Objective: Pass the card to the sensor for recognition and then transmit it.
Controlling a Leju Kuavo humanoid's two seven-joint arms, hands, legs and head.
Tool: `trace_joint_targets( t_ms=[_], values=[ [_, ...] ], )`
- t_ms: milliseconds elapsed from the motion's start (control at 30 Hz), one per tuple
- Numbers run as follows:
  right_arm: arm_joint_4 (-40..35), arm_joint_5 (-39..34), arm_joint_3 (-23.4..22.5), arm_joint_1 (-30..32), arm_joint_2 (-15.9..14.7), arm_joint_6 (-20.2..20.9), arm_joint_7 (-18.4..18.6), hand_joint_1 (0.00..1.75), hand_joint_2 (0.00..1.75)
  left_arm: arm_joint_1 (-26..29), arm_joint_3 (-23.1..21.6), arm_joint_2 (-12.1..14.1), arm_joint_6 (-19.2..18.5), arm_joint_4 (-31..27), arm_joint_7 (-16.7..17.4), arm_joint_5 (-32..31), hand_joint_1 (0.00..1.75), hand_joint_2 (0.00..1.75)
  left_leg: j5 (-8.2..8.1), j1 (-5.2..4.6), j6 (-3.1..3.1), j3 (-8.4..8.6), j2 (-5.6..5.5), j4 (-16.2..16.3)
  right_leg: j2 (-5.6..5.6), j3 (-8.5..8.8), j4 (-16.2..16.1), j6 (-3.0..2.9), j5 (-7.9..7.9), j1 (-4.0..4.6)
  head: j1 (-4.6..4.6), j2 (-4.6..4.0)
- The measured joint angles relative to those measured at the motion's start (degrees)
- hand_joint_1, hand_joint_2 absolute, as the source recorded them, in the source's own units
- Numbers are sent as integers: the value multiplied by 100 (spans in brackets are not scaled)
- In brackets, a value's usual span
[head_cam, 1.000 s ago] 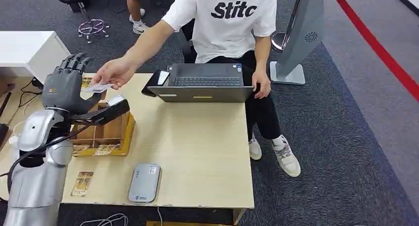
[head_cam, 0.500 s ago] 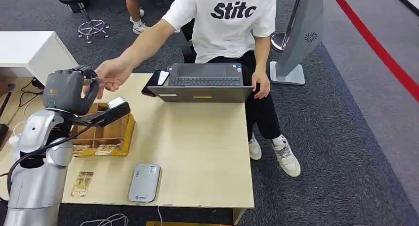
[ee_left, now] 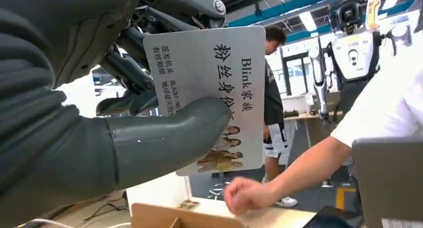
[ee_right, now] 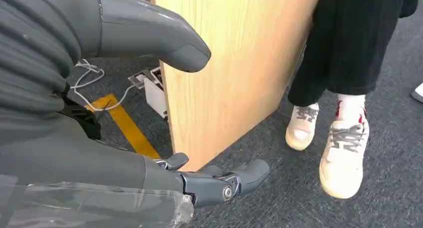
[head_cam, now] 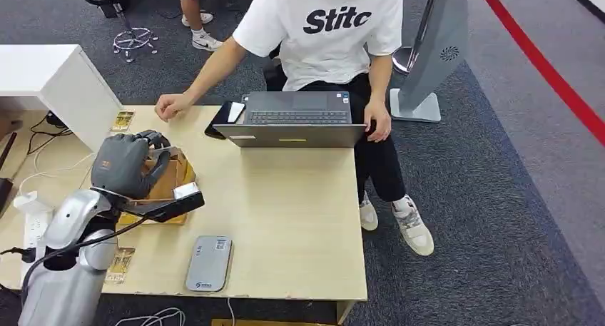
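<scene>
A white card with printed characters and a small group photo is pinched between the thumb and fingers of my left hand. In the head view my left hand hovers curled over a wooden box at the table's left side. The grey card sensor lies flat near the table's front edge, nearer me and to the right of that hand. My right hand hangs beside the table's wooden side panel with fingers apart, holding nothing.
A person in a white shirt sits behind an open laptop; one of their hands rests on the far table edge. A phone lies beside the laptop. Loose cards lie at the front left and far left.
The person let go of the card and drew their hand back to the table's far edge. My left hand closed on the card and came down toward me, over the wooden box.
</scene>
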Motion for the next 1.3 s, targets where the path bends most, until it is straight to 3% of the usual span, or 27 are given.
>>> trace_joint_targets(
  t_ms=[100, 267, 633, 1300],
  values=[
    [2, 57, -35, 0, 0, 22, -11, 0, 175, 100, -123, 110, -129, -2, -125, 105, 175, 175, 0, 0, 0, 1, -1, 0, -1, 3, 0, 0, 0, 0, 0, 0],
    [2, 256, -125, -9, 0, 103, -55, 0, 175, 674, -711, 352, -146, 37, -236, 190, 175, 175, 0, 1, 0, -1, 2, -1, 4, 0, 0, 0, 0, 0, 2, 0],
    [2, 420, -160, -34, 2, 153, -59, 0, 175, 1673, -1159, 457, -50, 549, 4, 249, 175, 175, -4, 1, 2, -11, -1, -1, -3, -3, -1, 2, -2, 0, 2, 0],
    [6, 442, -160, -44, 2, 195, -61, 0, 175, 1693, -1161, 507, 74, 752, 31, 240, 175, 175, 7, 1, 4, -8, -15, -2, -22, 8, 0, 1, 0, 0, 2, 0]
  ],
)
